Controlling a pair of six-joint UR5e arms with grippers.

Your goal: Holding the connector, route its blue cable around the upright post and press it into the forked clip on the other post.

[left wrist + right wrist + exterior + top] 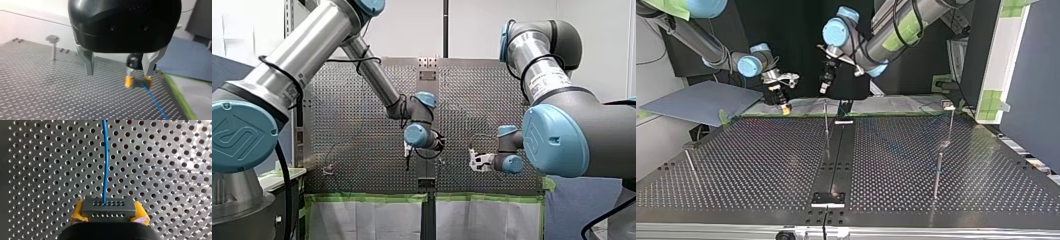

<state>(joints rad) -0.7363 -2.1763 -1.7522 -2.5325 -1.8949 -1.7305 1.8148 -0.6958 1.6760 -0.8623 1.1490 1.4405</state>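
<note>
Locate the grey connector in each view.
Front view: too small to tell; at my right pincer, right of centre.
Top view: at its yellow pads, view's left.
Left wrist view: connector ahead of my left pincer.
Right wrist view: between the pads.
Landmark: yellow pads, all but front view.

Cable (pixel 105 157) ahead of connector (pixel 109 208)

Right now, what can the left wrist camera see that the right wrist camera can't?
Only the left wrist view shows my left gripper, its metal fingers open and empty, and an upright post on the perforated table. Only the right wrist view shows the rows of tiny holes in the face of the connector. Both show my right gripper shut on the grey connector, and the blue cable leading away over the table.
</note>
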